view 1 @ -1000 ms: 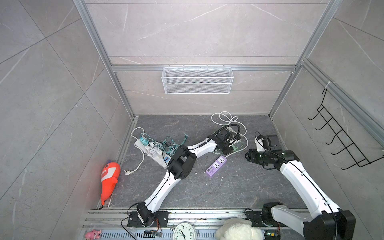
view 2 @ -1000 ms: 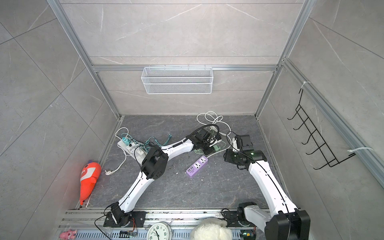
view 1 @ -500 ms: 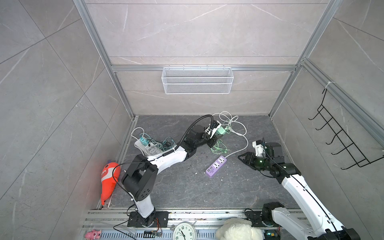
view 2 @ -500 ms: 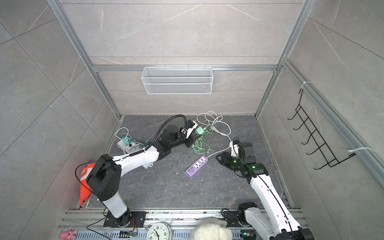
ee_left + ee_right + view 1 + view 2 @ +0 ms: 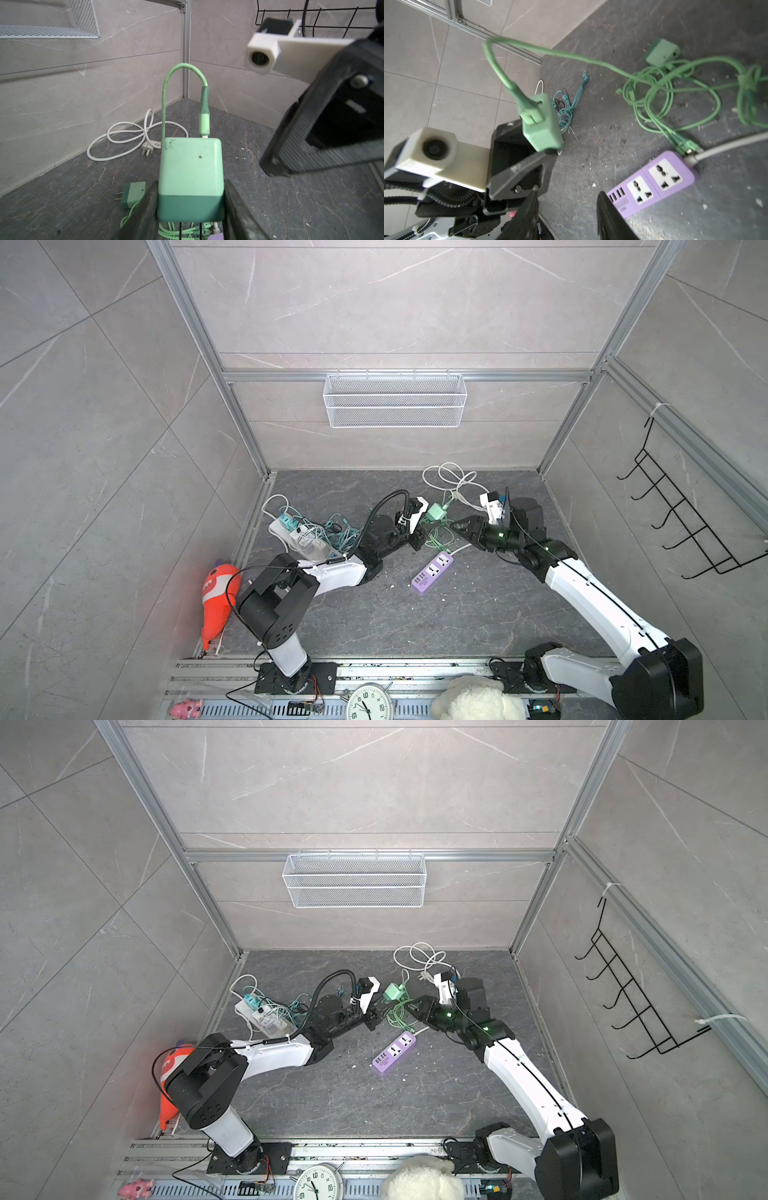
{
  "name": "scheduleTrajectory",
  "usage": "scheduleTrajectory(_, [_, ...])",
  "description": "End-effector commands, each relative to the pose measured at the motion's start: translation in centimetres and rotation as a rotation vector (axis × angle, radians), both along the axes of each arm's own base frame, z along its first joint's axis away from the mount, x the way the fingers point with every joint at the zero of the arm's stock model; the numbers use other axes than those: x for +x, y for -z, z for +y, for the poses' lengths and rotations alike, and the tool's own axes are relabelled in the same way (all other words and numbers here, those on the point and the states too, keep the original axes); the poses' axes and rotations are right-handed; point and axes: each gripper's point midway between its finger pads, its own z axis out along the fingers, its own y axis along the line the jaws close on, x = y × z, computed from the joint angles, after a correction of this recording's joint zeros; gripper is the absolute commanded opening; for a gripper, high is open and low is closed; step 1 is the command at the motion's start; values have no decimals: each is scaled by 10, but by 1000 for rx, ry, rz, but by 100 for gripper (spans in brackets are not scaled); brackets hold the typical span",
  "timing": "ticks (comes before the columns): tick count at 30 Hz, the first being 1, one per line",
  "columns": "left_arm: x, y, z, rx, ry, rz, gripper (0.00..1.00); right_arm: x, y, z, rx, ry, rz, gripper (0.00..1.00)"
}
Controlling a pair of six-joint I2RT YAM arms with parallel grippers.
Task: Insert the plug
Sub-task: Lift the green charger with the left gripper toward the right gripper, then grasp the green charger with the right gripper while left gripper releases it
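My left gripper [image 5: 190, 209] is clamped on the green charger [image 5: 190, 166], one finger on each side of its darker base; the prongs are hidden from me. A green cable [image 5: 166, 93] is plugged into the charger's far face and loops down to a tangle on the floor [image 5: 478, 614]. In both top views the charger is held off the floor, toward the back wall from the purple strip [image 5: 432, 572] and not touching it. The strip lies flat with its sockets facing up. My right gripper [image 5: 566, 218] has its fingers apart with nothing between them, and it points at the charger from close by. A white cord [image 5: 124, 141] lies coiled by the back wall.
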Motion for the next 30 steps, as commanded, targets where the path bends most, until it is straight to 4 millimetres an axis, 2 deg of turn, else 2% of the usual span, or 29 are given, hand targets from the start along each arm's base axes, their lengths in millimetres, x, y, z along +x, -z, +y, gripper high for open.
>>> scheduleTrajectory(1, [-6,-40,5,-105,1,-86,17,12,-11,8,-26,-48,-46,48])
scheduleTrajectory(5, [-9,-39,7,-103,0,-85,17,24,-14,19,-38,-91,-45,48])
scheduleTrajectory(12, [-10,-40,10,-99,-9,-91,17,28,-13,40,-92,-153,-38,46])
scheduleTrajectory(22, [-13,-44,12,-98,-3,-100,16,31,-2,54,-131,-197,-12,45])
scheduleTrajectory(30, [-13,-38,8,-88,16,-80,16,37,-8,62,-112,-212,-32,43])
